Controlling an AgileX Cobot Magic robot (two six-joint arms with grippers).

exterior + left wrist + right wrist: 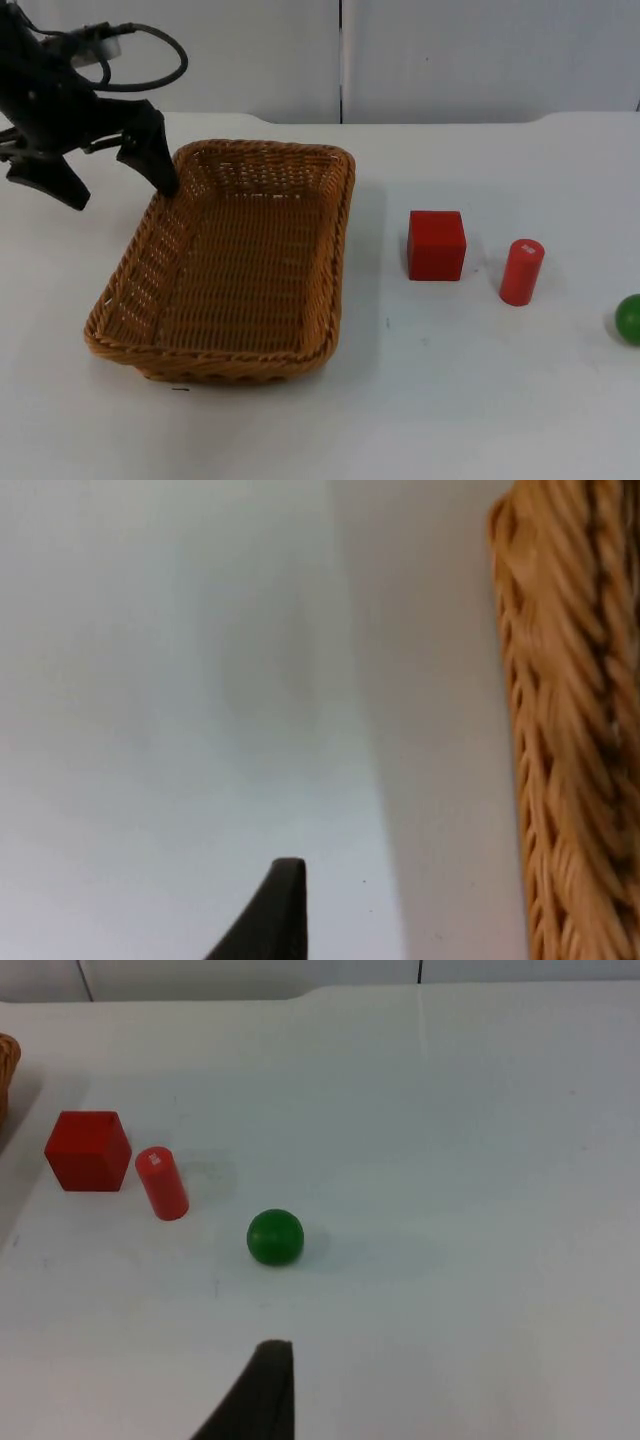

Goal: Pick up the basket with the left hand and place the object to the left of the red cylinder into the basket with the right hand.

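Wicker basket (235, 265) resting on white table (480, 400), empty. Beside it, red cube (436, 245), just left of red cylinder (521, 271); green ball (629, 318) farther right. Behind, left gripper (105, 175) spread wide astride basket's far-left rim.

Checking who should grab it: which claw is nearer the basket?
Left. The left claw straddles the basket at its far left rim, one finger inside. The right claw hangs above the table beyond the green ball, away from the basket.
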